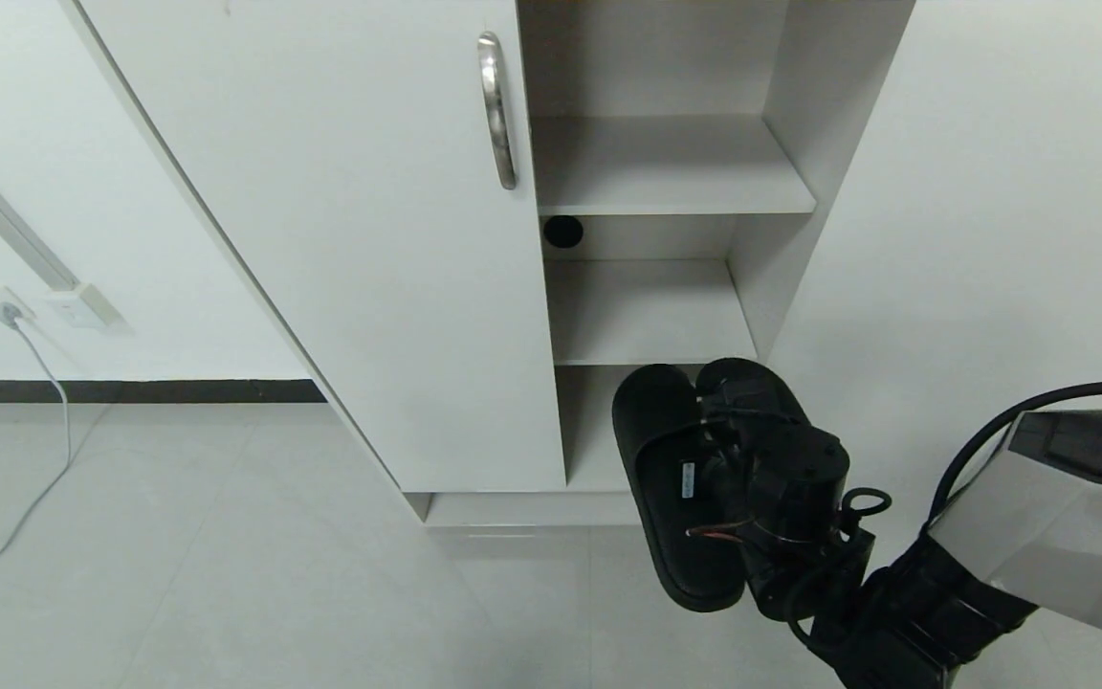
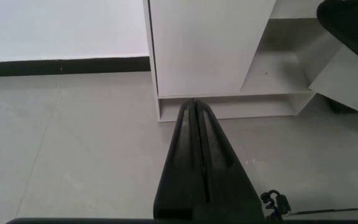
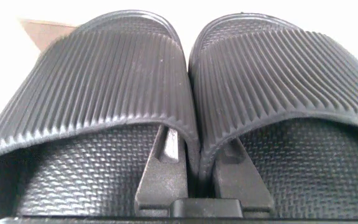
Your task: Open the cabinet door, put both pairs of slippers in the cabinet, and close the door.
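Cabling sits at the far left: a grey cord (image 1: 54,402) runs from a white wall socket (image 1: 8,311) down to the pale tiled floor (image 1: 226,574). Our left claw (image 2: 195,115) hangs low over that floor, its two fingers pressed together on nothing, aimed at the cabinet's base.

Next stands the white cabinet's closed left door (image 1: 341,239) with its curved metal handle (image 1: 496,110). To its right the cabinet is open, with a white middle shelf (image 1: 647,311) and below it the lowest compartment (image 1: 589,440).

In front of that compartment, clear of the floor, is the pair of black ribbed rubber slippers (image 1: 675,488), side by side. Our right claw (image 3: 197,180) is clamped on them: one finger (image 3: 163,165) goes under each strap, and the two inner walls are pinched between the fingers.

The slippers' long axis runs straight on from the claw toward the opening, toes leading and seemingly near its mouth. We judge the coming move to be a forward push along that axis, and the right arm is plainly the nearer one.

At the far right stands a tall white panel (image 1: 991,239), which we take for the opened door.
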`<state>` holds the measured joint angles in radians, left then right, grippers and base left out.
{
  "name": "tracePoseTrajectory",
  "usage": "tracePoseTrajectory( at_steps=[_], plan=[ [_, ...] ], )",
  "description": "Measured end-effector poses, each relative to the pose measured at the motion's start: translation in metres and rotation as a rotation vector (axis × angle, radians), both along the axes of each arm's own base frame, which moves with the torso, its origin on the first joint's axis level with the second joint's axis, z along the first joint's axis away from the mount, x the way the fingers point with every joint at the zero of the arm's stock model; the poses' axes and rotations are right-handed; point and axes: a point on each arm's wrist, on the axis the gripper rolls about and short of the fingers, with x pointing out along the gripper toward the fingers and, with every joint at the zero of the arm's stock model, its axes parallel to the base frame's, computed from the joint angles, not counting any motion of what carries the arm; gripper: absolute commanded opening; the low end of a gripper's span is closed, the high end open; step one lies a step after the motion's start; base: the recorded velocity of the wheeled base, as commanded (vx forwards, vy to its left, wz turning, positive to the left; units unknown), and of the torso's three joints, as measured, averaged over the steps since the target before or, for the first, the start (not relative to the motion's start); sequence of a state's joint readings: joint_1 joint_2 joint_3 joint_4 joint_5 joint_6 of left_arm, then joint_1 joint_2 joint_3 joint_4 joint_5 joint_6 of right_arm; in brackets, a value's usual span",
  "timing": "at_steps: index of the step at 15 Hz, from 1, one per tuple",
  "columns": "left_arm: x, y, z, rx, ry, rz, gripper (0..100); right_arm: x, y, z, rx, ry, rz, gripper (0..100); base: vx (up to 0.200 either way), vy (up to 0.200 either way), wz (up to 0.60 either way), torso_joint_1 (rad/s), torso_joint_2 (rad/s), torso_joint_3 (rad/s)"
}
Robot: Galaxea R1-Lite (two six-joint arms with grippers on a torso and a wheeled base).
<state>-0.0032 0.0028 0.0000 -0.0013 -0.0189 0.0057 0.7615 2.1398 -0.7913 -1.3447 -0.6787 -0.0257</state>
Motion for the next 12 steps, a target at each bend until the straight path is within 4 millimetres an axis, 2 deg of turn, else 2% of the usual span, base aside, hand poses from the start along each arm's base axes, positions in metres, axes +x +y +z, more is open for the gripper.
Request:
tracePoseTrajectory(
  at_steps=[4,8,12],
  plan=[
    [0.0,0.0,0.0,0.0,0.0,0.0,0,0.02,0.029,0.009,0.022,-0.019,0.021,0,0.0,0.0,0.0,0.0,0.0,0.0],
    [0.0,0.0,0.0,0.0,0.0,-0.001,0,0.03,0.039,0.008,0.036,-0.016,0.022,0,0.0,0.0,0.0,0.0,0.0,0.0],
    [0.0,0.0,0.0,0.0,0.0,0.0,0,0.034,0.039,0.003,0.032,-0.009,0.016,0,0.2,0.0,0.0,0.0,0.0,0.004]
  ],
)
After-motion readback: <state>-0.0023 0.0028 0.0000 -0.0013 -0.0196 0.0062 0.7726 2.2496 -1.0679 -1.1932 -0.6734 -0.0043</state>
